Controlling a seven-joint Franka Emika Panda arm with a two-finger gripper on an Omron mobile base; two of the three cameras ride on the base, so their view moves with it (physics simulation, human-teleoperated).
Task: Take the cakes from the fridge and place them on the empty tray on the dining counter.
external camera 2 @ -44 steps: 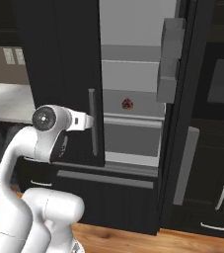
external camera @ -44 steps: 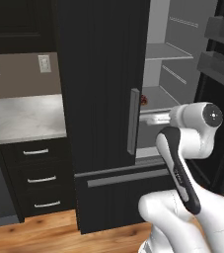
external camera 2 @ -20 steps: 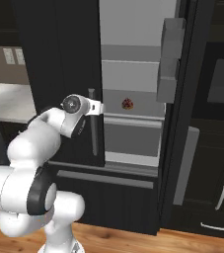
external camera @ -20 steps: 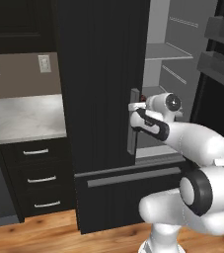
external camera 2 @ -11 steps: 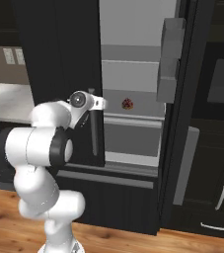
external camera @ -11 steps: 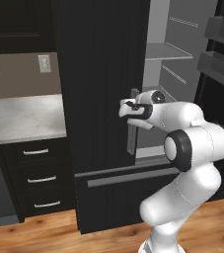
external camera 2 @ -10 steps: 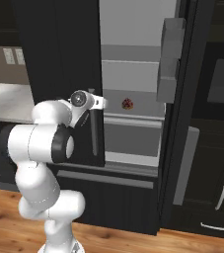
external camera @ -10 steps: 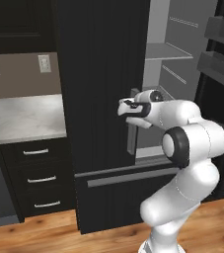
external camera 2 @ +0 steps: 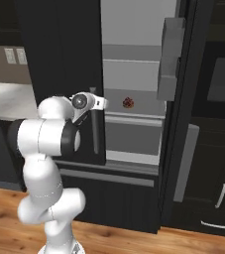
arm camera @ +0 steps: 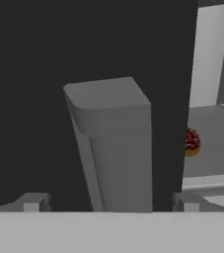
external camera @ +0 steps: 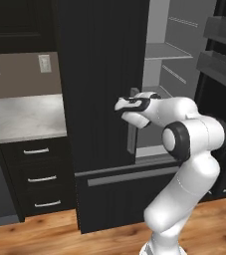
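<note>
While the fridge (external camera 2: 134, 99) stands open, the gripper (arm camera: 108, 200) straddles its door handle (arm camera: 114, 148).
Fingers spread wide; a cake (external camera 2: 129, 103) sits on the shelf; no writing legible.

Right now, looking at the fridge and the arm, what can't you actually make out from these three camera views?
- How many cakes there are: one cake sits on a shelf in the right base view; in the hand view the closed door's edge half covers it.
- The fridge interior's lower shelves: the arm blocks them in the left base view.
</note>
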